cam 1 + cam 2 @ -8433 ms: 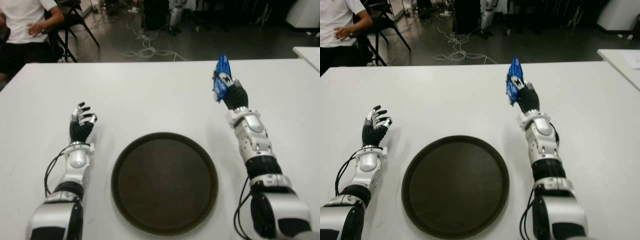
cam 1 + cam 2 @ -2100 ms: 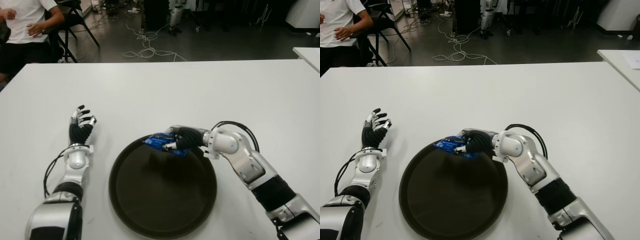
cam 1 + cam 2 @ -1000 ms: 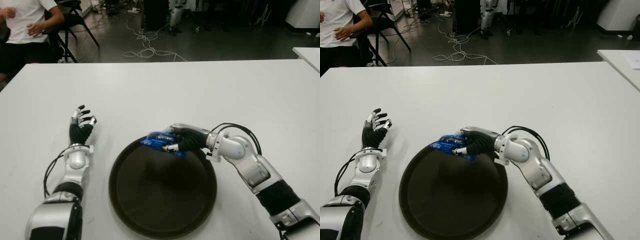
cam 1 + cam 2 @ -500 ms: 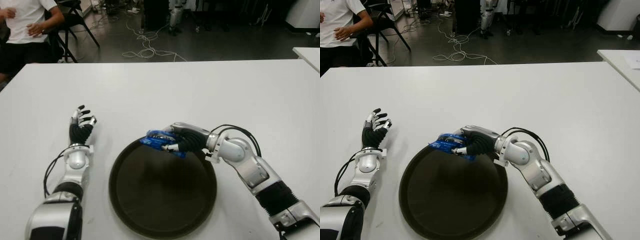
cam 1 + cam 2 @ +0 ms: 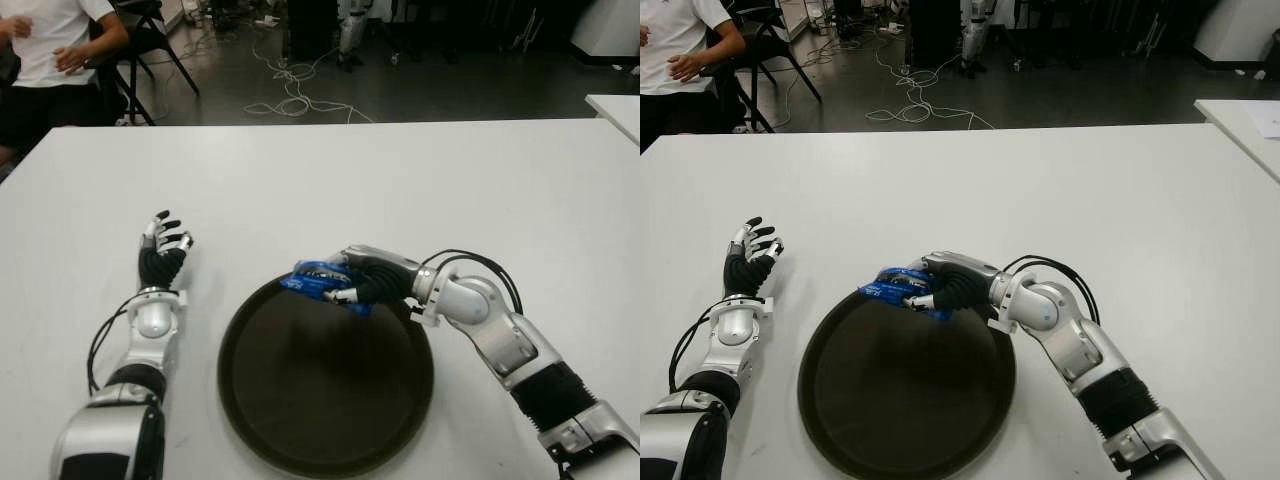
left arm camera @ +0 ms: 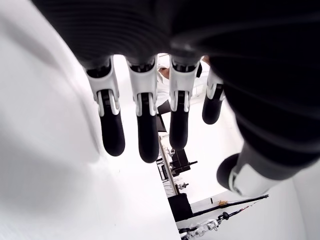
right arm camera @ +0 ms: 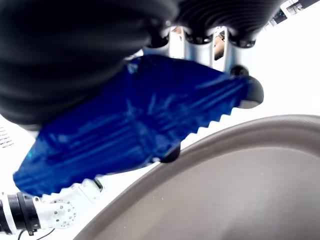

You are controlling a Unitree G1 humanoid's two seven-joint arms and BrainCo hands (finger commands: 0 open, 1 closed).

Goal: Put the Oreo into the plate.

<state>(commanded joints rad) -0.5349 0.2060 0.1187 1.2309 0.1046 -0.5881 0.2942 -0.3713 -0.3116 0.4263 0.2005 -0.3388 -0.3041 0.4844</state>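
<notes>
The blue Oreo packet (image 5: 322, 281) is gripped in the right hand (image 5: 368, 280), whose fingers are wrapped around it, and it is held over the far rim of the dark round plate (image 5: 325, 400) on the white table (image 5: 300, 180). In the right wrist view the packet (image 7: 135, 120) is seen pinched under the curled fingers (image 7: 192, 42), with its serrated edge hanging just above the plate's rim (image 7: 240, 135); a gap of table can be made out between wrapper and rim, so the packet is judged not yet to be resting on the plate. The carrying part of the task is therefore taken as largely done: the packet has been brought to the plate, though only to its far edge and not over its middle. What is left, by this reading, is a short reach inward, a lowering, and a release of the fingers so that the packet is left lying inside the rim. The plate itself is seen to hold nothing. The left hand (image 5: 162, 247) is shown to the left of the plate, well apart from it, with its fingers (image 6: 142, 120) loosely extended and nothing held in them.
</notes>
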